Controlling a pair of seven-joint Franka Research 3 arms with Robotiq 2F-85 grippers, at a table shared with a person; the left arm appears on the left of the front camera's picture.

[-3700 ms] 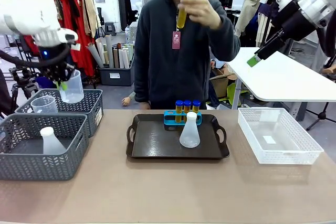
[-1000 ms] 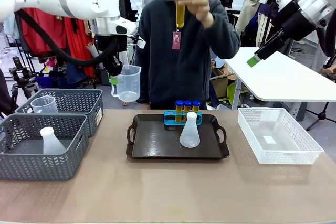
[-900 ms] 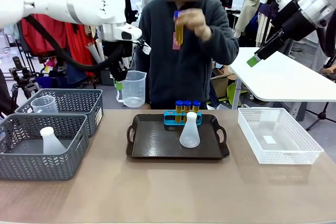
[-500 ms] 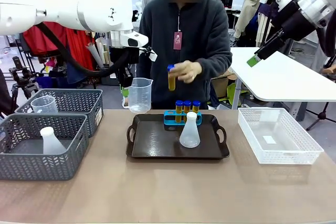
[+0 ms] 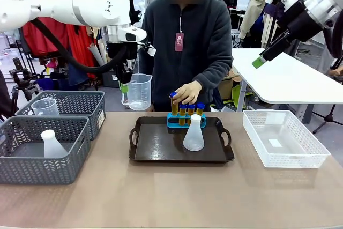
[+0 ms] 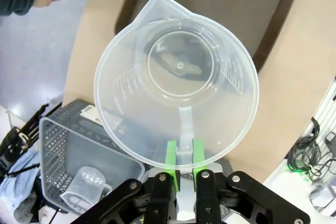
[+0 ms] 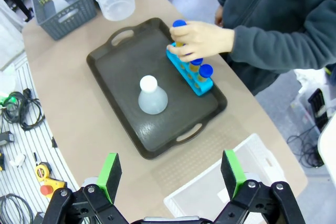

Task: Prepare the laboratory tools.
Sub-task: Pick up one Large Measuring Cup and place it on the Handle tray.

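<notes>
— Two jobs run at once. Our left gripper (image 6: 182,157) has its pads pinched on the handle of the measuring beaker (image 5: 138,92), held upright in the air just left of the tray (image 5: 161,151), probably so it can go down there.

— And the person's hand (image 5: 187,93)?

— Seating a test tube (image 5: 174,103) in the blue rack (image 5: 185,120) beside the capped ones; the conical flask (image 5: 193,134) stands in front.

— Our right gripper (image 7: 169,173)?

— Jaws spread wide, holding nothing, parked high above the table, likely to keep clear.
</notes>
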